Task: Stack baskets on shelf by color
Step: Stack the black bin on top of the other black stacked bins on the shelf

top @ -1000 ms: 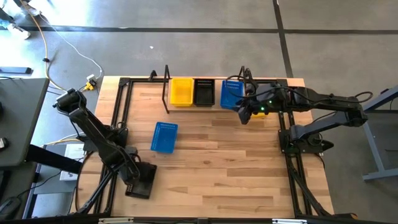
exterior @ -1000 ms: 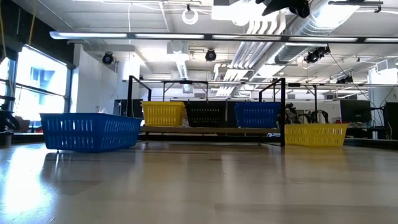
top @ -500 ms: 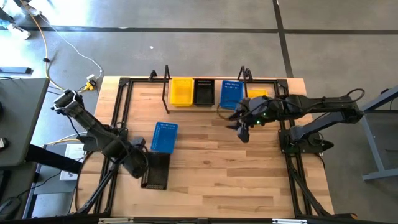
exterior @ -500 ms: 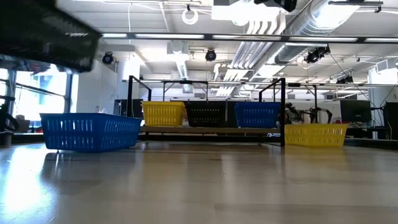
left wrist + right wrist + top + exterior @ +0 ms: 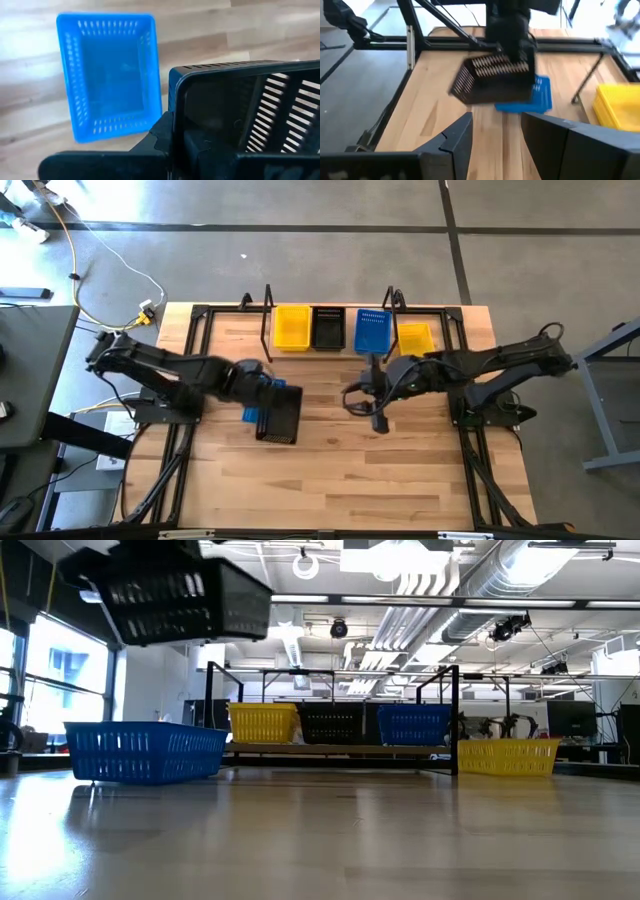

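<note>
My left gripper [image 5: 262,385] is shut on a black basket [image 5: 281,416], [image 5: 170,595] that hangs in the air over the table's left middle. Under it a blue basket [image 5: 110,75] rests flat on the table. The shelf [image 5: 330,749] at the far edge carries a yellow basket [image 5: 292,327], a black basket [image 5: 328,327] and a blue basket [image 5: 372,330] side by side. Another yellow basket [image 5: 415,337] sits on the table right of the shelf. My right gripper [image 5: 497,135] stands open above the table's middle, holding nothing. My left gripper holds the black basket by one long side wall [image 5: 175,125], with one finger inside the basket and one outside. The fingers come from above, slanting down. The basket is lifted clear of the table, tilted, its open side up.
The shelf's black wire loop ends [image 5: 267,320] stand upright at either end of the row. Black frame rails [image 5: 195,350] run along the table's left and right sides. Bare wood lies across the near half of the table.
My left gripper has carried the black basket up from the table's near left corner toward the middle and far side; it now hangs over the blue basket. My right gripper has moved away from the shelf toward the table's middle and has rolled.
</note>
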`<state>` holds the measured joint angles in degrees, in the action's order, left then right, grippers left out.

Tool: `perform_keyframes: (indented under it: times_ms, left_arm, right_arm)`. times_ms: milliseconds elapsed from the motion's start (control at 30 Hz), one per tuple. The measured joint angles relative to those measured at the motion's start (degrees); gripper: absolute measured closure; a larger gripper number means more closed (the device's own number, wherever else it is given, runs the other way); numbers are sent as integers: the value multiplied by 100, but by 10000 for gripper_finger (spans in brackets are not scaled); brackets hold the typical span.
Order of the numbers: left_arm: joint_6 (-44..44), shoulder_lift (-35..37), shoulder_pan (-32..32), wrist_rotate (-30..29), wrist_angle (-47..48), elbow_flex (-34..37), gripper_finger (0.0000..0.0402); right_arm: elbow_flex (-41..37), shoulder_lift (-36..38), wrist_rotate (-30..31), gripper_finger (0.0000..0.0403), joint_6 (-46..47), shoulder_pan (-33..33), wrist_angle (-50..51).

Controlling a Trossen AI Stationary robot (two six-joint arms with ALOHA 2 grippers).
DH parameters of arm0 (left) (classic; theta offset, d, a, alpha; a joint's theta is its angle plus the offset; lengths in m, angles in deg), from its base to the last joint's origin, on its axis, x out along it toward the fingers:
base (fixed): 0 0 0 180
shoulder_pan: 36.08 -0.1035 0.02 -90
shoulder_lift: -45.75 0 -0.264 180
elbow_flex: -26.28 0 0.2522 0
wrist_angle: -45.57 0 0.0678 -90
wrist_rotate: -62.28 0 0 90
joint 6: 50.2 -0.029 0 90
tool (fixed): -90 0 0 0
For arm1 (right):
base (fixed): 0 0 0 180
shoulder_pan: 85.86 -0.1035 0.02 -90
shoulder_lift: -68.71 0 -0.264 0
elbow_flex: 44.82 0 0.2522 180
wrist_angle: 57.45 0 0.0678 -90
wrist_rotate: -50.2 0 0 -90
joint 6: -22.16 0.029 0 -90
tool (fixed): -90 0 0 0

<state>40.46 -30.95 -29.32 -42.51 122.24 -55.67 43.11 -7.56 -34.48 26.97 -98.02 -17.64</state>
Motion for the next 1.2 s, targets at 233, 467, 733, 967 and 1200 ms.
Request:
perform_keyframes:
  times_ms: [233,467,733,967,1200]
  left_arm:
    - [-768,-647,-795,504,-29,-460,401]
    - [-1141,-1307,-1259,801,-20,-837,401]
    - [-1449,-1886,-1651,1133,-333,-1336,401]
    - [-1593,-2229,-1694,1267,-656,-1674,401]
    - [-1590,-2252,-1694,1270,-797,-1681,401]
  right_arm:
    - [0,-616,-155,249,-368,3,-403]
    - [0,-1110,-250,249,-474,-121,-429]
    - [0,-1654,-249,249,-529,-286,-768]
    - [0,-1952,76,249,-508,-282,-835]
    - [0,-2148,90,249,-150,-208,-772]
